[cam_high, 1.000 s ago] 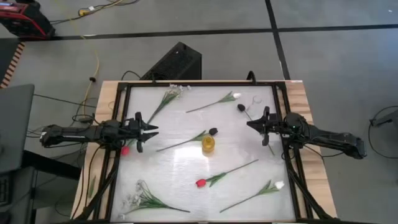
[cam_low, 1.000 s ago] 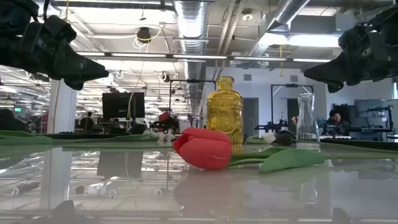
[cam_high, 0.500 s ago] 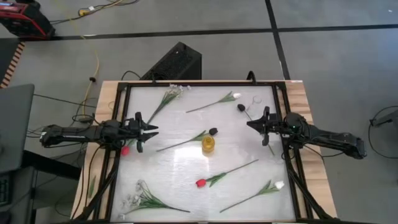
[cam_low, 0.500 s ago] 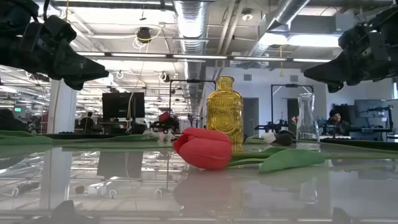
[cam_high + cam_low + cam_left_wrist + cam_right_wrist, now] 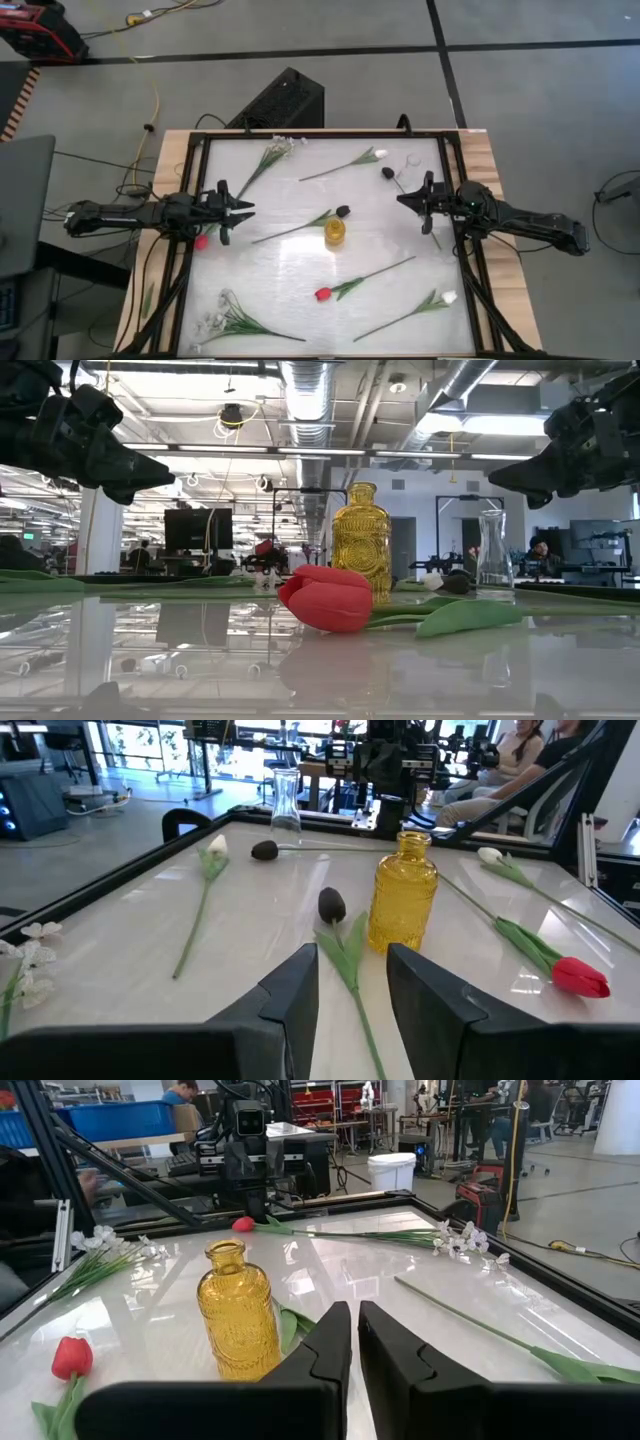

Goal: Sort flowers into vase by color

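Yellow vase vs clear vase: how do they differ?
The yellow vase is amber textured glass; the clear vase is colourless and smooth. The yellow vase stands mid-table beside a dark tulip; the clear vase stands near the far edge on the right arm's side. Both are upright and hold no flowers.
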Robot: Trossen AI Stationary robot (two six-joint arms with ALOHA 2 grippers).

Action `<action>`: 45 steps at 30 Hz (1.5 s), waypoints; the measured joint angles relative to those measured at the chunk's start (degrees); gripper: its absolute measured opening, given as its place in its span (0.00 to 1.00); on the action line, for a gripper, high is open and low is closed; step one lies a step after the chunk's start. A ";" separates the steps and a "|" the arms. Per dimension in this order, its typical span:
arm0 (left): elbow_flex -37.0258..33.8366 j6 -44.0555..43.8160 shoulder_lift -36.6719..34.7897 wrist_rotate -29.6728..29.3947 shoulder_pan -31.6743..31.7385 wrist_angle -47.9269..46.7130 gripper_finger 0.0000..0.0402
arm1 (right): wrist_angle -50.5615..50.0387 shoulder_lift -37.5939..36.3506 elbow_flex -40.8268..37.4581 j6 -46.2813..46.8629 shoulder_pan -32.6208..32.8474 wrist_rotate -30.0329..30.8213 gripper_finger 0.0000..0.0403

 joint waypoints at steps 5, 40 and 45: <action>0.00 0.00 0.00 0.00 0.02 0.00 0.27 | 0.00 0.00 0.00 0.00 0.02 0.00 0.13; 0.00 -2.08 0.00 -0.02 0.01 0.49 0.27 | 1.71 0.00 0.01 1.04 0.01 -0.04 0.13; 0.00 -5.00 -0.01 -5.13 0.01 1.11 0.27 | 9.35 -0.02 0.00 14.34 0.05 -0.31 0.13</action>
